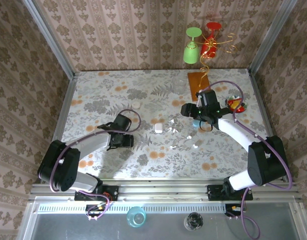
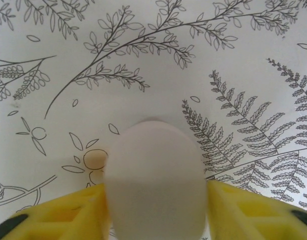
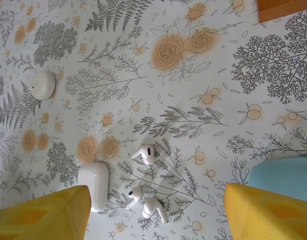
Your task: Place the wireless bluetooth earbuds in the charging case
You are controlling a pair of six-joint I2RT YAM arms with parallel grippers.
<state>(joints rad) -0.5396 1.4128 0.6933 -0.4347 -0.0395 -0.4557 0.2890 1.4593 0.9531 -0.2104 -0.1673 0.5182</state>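
About to grip white case (image 2: 153, 175), your left gripper (image 2: 156, 200) has jaws closing on its sides. Your right gripper (image 3: 157, 192): jaws wide above floral tablecloth (image 3: 203, 75). Three white earbuds (image 3: 145, 152) lie loose between its fingers, just beside second white case (image 3: 93, 185); teal case (image 3: 286, 172) by right finger

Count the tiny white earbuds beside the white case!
3. One glossy white earbud lies beside the white pebble-shaped case; two more sit together nearer the yellow fingers, which may hide others.

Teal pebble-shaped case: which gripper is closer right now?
Right. The right gripper hovers open right beside the teal pebble-shaped case; the left gripper is far off to the left, closing on a white oval case.
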